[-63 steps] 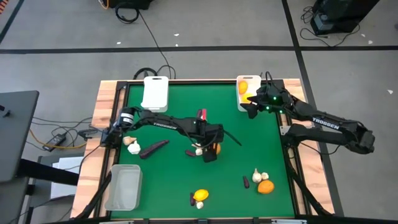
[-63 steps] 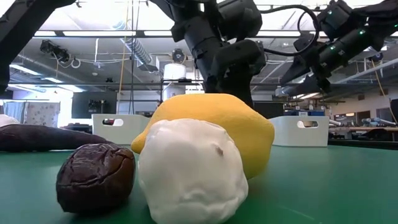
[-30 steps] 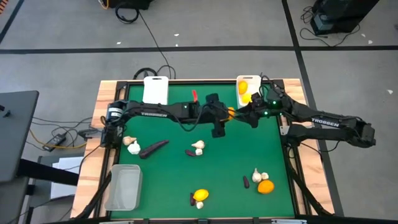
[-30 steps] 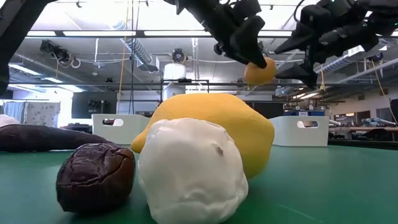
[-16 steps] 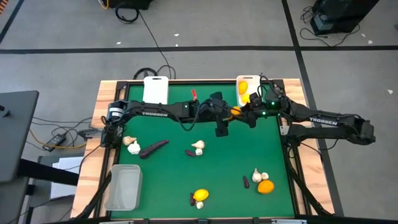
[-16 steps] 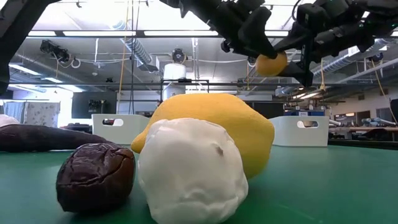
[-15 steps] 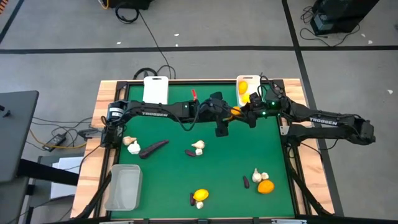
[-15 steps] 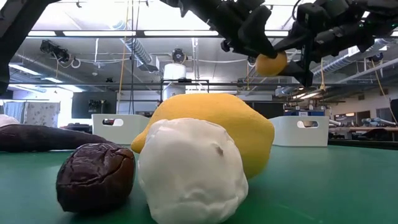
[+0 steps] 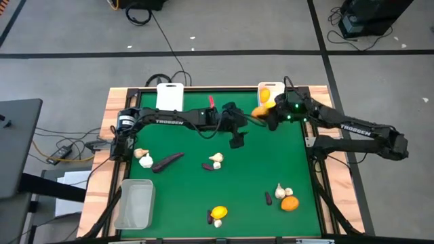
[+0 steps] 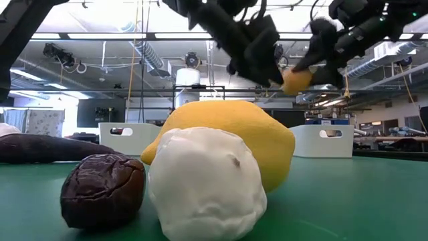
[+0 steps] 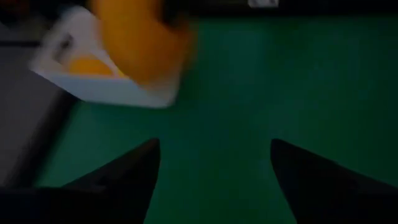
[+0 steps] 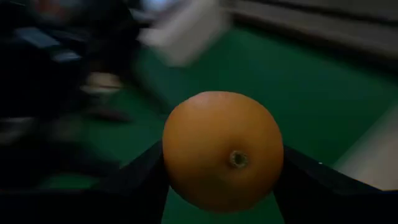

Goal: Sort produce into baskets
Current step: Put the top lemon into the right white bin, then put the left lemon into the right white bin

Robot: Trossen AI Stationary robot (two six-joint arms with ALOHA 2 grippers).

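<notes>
My right gripper (image 9: 265,115) is shut on an orange citrus fruit (image 12: 222,149), high above the table's far right, next to a white basket (image 9: 269,102) that holds a yellow citrus (image 9: 266,94). The orange also shows in the low view (image 10: 296,80). My left gripper (image 11: 214,146) is open and empty, just left of the orange in the high view (image 9: 241,127). A second white basket (image 9: 169,102) stands at the far left and a clear basket (image 9: 134,203) at the near left. Garlic (image 9: 216,158), eggplants (image 9: 167,161), a lemon (image 9: 218,212) and an orange (image 9: 289,203) lie on the green table. My right gripper pinches the orange between its two fingers, one on each of two opposite sides (image 12: 177,155). Its stem dimple (image 12: 236,159) faces the wrist camera. The fingers come from the table's right side. The orange is lifted clear of the table.
In the low view a lemon (image 10: 227,140), a garlic bulb (image 10: 204,184) and a dark eggplant (image 10: 103,191) lie close to the camera. More garlic (image 9: 143,157) lies at the left, and an eggplant (image 9: 268,198) and garlic (image 9: 282,192) at the near right. The table's middle holds garlic and a small eggplant.
My left gripper carried the orange toward the far right, up to my right gripper. My right gripper took hold of it and drew it toward the far-right white basket. My left gripper let go and drew back toward the table's left.
</notes>
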